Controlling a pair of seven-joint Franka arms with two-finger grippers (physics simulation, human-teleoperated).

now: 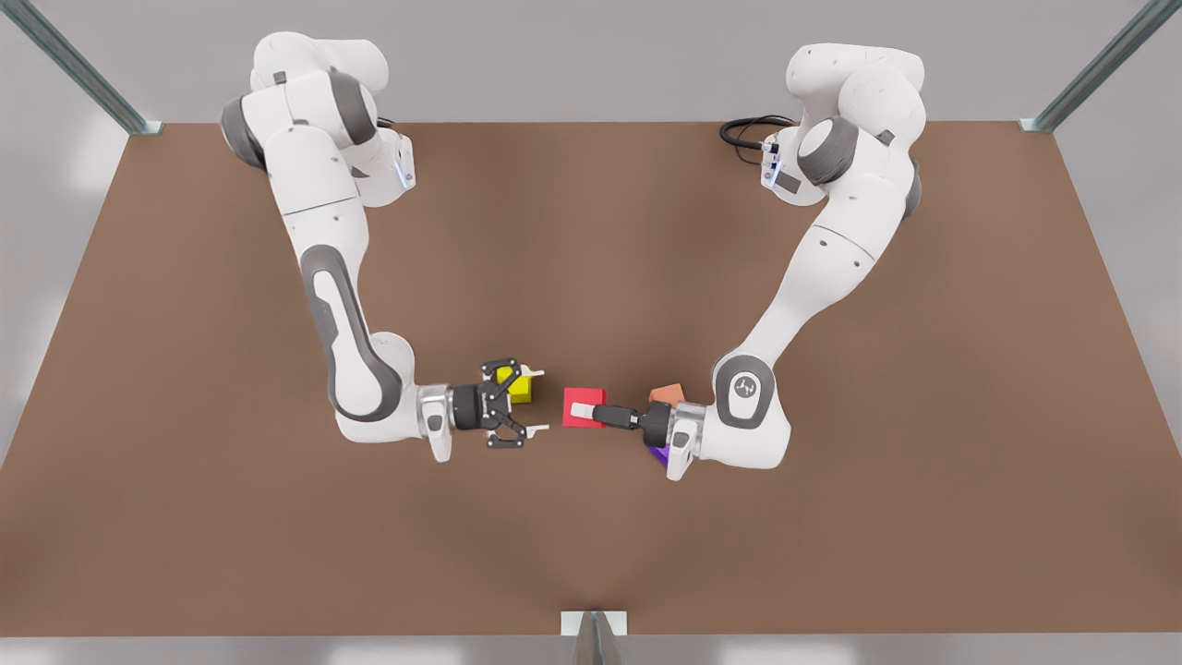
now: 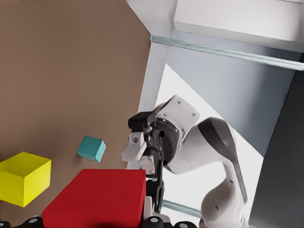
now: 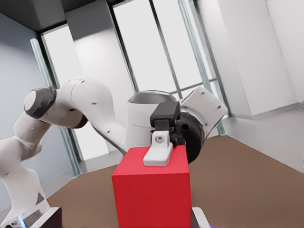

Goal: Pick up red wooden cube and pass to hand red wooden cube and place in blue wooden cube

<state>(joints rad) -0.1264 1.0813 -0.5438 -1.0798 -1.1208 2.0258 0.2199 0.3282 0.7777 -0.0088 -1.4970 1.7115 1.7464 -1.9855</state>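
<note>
Five cubes, one of each colour; two grippers.
Red cube point(image 1: 584, 395) clamped in left gripper point(image 1: 584, 409), off the table, just beside the spread-fingered right gripper point(image 1: 537, 401); teal cube point(image 2: 92, 148) lies apart.

Even, bright light falls on the brown table point(image 1: 591, 554), with soft shadows under the arms and a slightly paler patch at its middle. Windows point(image 3: 156, 61) behind the table glare white, perhaps overexposed.
</note>
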